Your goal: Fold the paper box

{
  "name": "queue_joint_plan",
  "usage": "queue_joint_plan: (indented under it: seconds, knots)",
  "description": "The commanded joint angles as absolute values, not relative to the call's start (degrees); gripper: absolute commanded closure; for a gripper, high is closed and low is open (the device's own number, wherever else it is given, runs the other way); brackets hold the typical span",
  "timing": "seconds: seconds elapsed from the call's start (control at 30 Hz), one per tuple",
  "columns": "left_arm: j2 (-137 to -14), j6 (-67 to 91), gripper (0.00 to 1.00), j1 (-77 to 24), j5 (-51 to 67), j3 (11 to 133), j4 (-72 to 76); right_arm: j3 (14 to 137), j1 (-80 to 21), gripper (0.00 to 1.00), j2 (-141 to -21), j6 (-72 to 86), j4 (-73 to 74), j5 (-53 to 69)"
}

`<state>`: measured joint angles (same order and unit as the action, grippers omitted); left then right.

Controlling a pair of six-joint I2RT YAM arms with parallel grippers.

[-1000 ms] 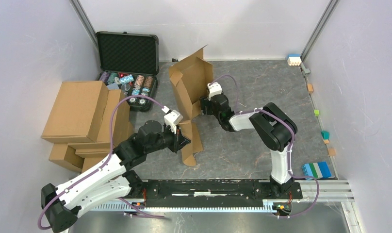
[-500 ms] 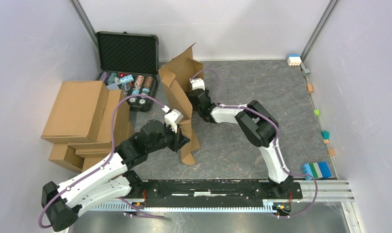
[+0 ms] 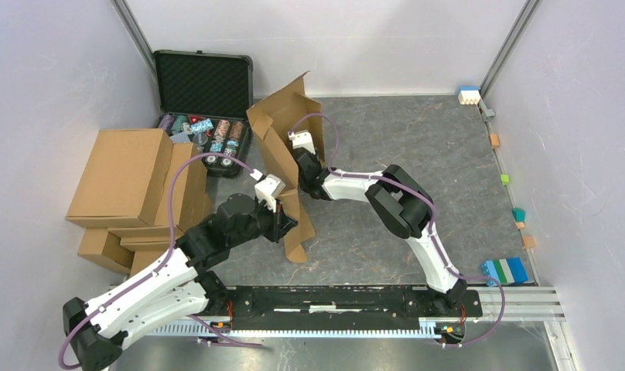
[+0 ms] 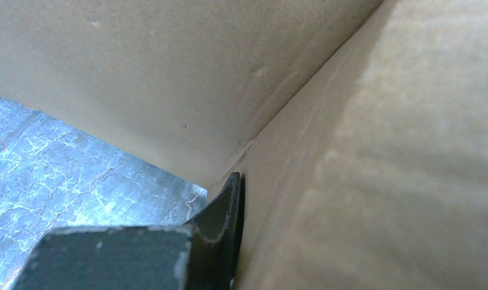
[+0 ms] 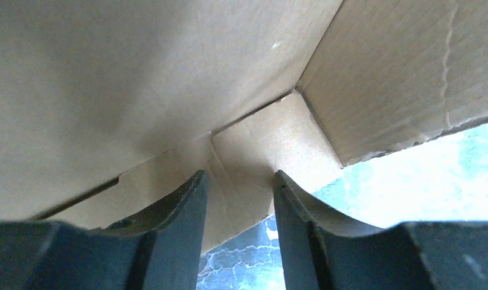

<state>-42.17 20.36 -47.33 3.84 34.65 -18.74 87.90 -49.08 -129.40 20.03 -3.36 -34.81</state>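
Observation:
The paper box [image 3: 272, 143] is a brown die-cut cardboard sheet standing on edge mid-table, with its flaps partly bent. My left gripper [image 3: 288, 220] is shut on the box's lower flap. In the left wrist view one dark finger [image 4: 226, 229] lies flat against the cardboard [image 4: 380, 151], which hides the other finger. My right gripper [image 3: 292, 158] reaches into the upright part of the box. In the right wrist view the right gripper [image 5: 238, 178] is open, its tips at a small inner flap of the paper box [image 5: 139, 90], and nothing is between the fingers.
An open black foam-lined case [image 3: 205, 85] with chips stands at the back left. A pile of brown cartons [image 3: 128, 185] fills the left side. Small coloured blocks [image 3: 504, 270] line the right edge, and grey walls close in on both sides.
My right arm has stretched further left and pushed the box's upright panels toward the black case. Its jaws have narrowed. My left gripper has kept its hold and moved slightly left.

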Motion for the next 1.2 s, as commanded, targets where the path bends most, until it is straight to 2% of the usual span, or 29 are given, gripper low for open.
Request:
queue_joint_plan:
  seconds: [0.0, 0.07, 0.13, 0.23, 0.37, 0.43, 0.6, 0.8, 1.0, 1.17]
  knots:
    - [-40.72, 25.06, 0.89, -47.29, 4.05, 34.21, -22.0, 79.73, -50.36, 0.58, -128.3, 18.45, -4.97, -29.13]
    - [-40.35, 25.55, 0.89, -47.29, 4.23, 33.71, -21.81, 77.09, -50.28, 0.71, -126.85, 17.6, -9.94, -24.44]
    - [-40.21, 25.98, 0.89, -47.29, 4.59, 33.39, -21.73, 78.22, -50.27, 0.79, -127.26, 18.06, -10.13, -21.52]
    - [-39.87, 26.51, 0.89, -47.29, 5.16, 33.06, -21.62, 78.93, -50.19, 0.88, -127.8, 19.45, -10.68, -18.32]
    - [-38.84, 27.01, 0.89, -47.29, 5.2, 32.56, -21.62, 77.33, -49.5, 0.94, -127.97, 23.05, -13.36, -13.16]
    - [-38.77, 27.15, 0.89, -47.29, 5.27, 32.34, -21.58, 76.38, -48.36, 1.0, -128.19, 26.11, -16.12, -9.06]
    - [-39.03, 27.5, 0.89, -47.28, 5.7, 31.83, -21.44, 71.81, -46.64, 1.0, -126.5, 34.63, -25.97, -1.93]
    - [-38.32, 28.0, 0.89, -47.29, 5.71, 31.21, -21.97, 72.34, -46.54, 1.0, -126.62, 39.97, -30.65, 3.4]
    - [-37.91, 28.18, 0.89, -47.28, 5.47, 30.98, -22.32, 73.94, -47.09, 1.0, -128.54, 42.34, -29.87, 4.04]
    - [-37.25, 28.54, 0.89, -47.29, 5.21, 31.2, -23.08, 80.07, -47.64, 1.0, -131.42, 46.39, -15.88, -4.61]
